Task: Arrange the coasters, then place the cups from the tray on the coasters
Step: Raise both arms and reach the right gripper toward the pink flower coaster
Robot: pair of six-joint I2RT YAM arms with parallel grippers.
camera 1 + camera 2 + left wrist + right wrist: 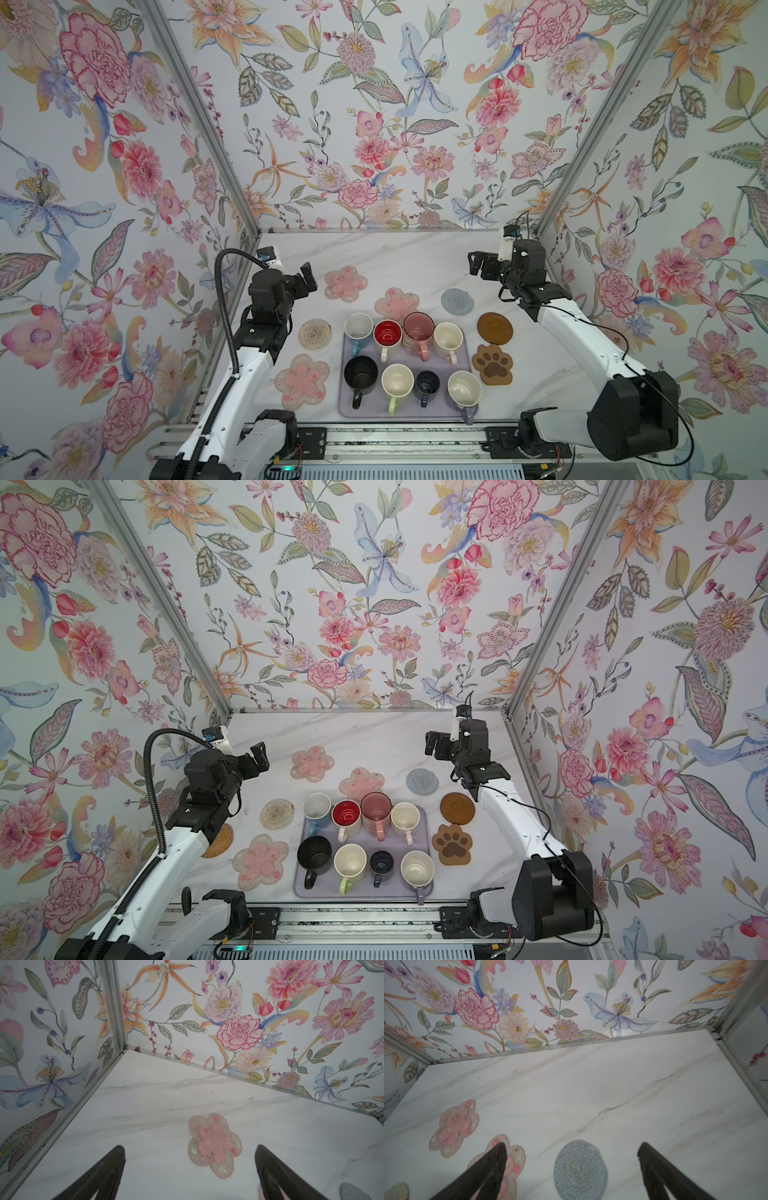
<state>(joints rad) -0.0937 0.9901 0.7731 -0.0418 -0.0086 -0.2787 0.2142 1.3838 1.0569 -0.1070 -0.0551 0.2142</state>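
1. Lavender tray (347,409): near centre of the marble table (395,253); eight mugs stand on it in two rows.
2. Far row, left to right: light blue mug (358,328), red-inside white mug (387,334), pink floral mug (418,328), cream-pink mug (448,336).
3. Near row, left to right: black mug (360,374), cream-green mug (397,380), small navy mug (427,384), cream-lavender mug (464,388).
4. Left of the tray: far flower coaster (345,283), beige woven coaster (314,332), near flower coaster (302,380), and tan woven coaster (218,840), partly hidden under the left arm.
5. Beyond the tray: middle flower coaster (397,303), partly hidden behind the mugs, and grey-blue woven coaster (457,301).
6. Right of the tray: brown disc coaster (494,328) and, just beside the rim, paw-print coaster (492,365).
7. Left gripper (308,279): raised at far left, jaws spread wide, empty.
8. Right gripper (476,264): raised at far right, jaws spread wide, empty.
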